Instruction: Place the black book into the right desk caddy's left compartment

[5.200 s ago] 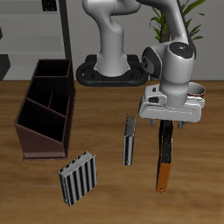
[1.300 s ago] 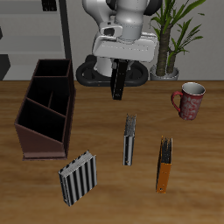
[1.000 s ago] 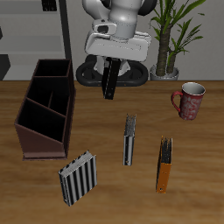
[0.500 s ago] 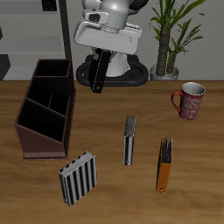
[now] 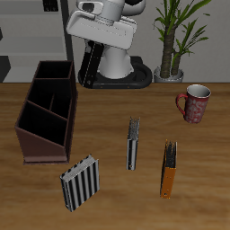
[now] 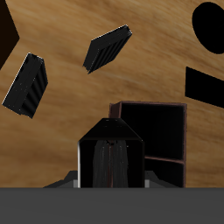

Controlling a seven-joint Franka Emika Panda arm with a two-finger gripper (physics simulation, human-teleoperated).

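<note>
A: Exterior view, nearest the front edge of the wooden surface first: we count one wide black-and-white striped book standing upright, and beside it toward the mug's side one orange-spined book.

B: We agree, and just behind those lies a second, narrower striped book. That makes three books on the surface, well apart from one another.

A: Next back we count one right desk caddy, dark reddish-brown, with slanted sides and several inner dividers. None of its compartments that we can see holds a book.

B: At about the same depth, on the opposite side, stands one red patterned mug, upright, handle toward the middle of the surface.

A: Farther back still, the fingers are clamped on the one black book, which hangs on end in the air, slightly tilted, above the surface and beyond the caddy's far end. It touches nothing but the fingers.

B: In the wrist view we see the black book end-on, close to the lens, with the right desk caddy directly beyond it and two books standing on the wood farther off.

A: Farthest back we count one potted plant and the robot's base.
</note>
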